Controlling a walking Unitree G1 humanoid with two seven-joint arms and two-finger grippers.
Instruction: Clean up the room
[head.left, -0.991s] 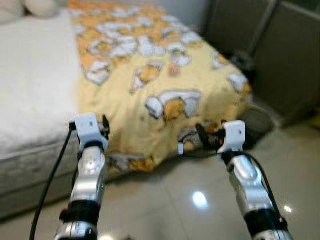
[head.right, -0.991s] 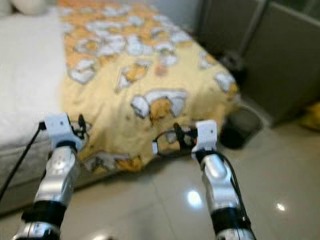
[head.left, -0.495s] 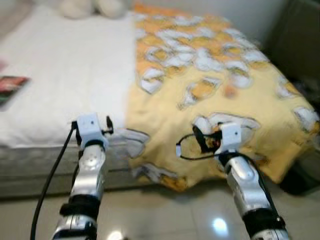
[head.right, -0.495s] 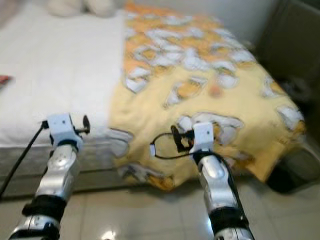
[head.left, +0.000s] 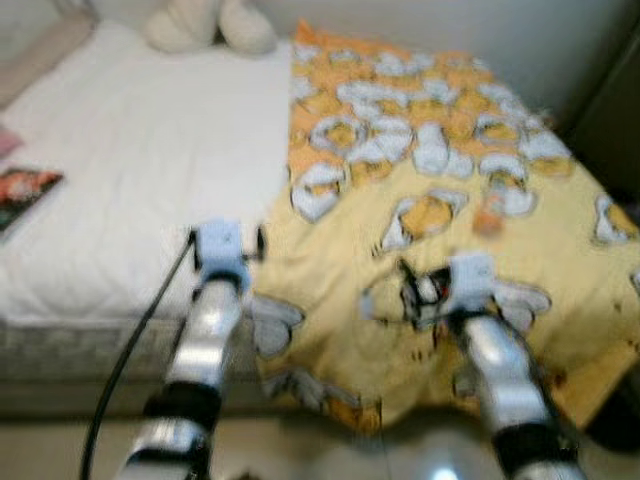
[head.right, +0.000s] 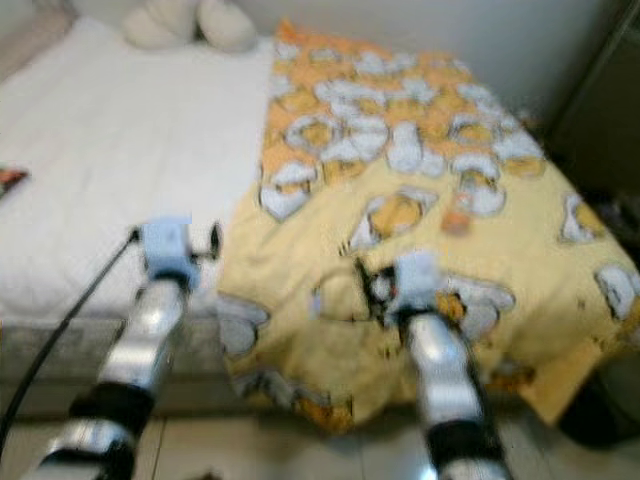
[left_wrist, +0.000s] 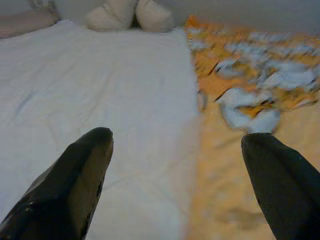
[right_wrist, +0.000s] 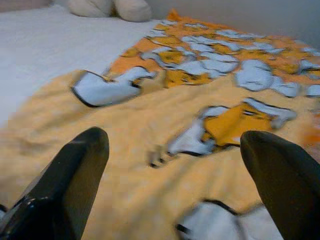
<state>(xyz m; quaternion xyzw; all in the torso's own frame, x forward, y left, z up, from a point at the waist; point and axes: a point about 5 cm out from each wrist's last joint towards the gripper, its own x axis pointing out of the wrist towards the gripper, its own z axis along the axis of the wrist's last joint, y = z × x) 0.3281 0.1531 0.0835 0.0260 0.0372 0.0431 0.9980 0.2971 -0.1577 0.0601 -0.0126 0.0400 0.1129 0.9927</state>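
The yellow blanket covers the bed's right half, its hem hanging over the foot edge. Left gripper and right gripper hover with fingers spread wide, holding nothing. The blanket looks soft, light and floppy; best pinched at the hem corners.
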